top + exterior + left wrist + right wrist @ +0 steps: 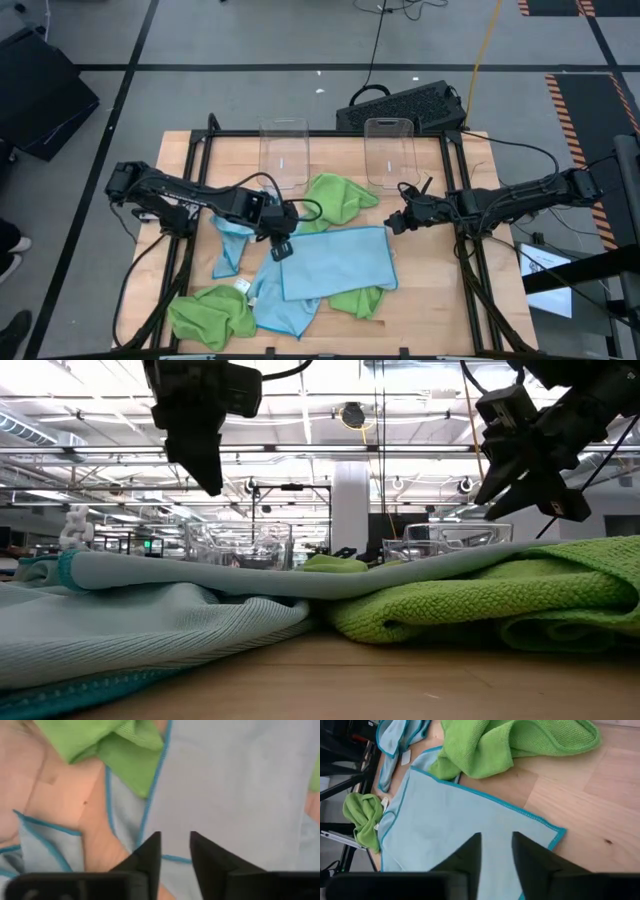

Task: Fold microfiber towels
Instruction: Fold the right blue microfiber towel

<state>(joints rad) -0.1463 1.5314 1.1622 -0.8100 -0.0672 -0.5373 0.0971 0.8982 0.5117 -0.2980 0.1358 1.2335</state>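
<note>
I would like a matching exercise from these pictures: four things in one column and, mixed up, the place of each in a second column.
Things:
1. flat blue towel
2. left gripper
3. right gripper
4. two clear bins

Places:
A. above the flat towel's right far corner
B. at the table's far edge
C. spread in the middle of the table
D. above the flat towel's left edge

Pairs: 1-C, 2-D, 3-A, 4-B
</note>
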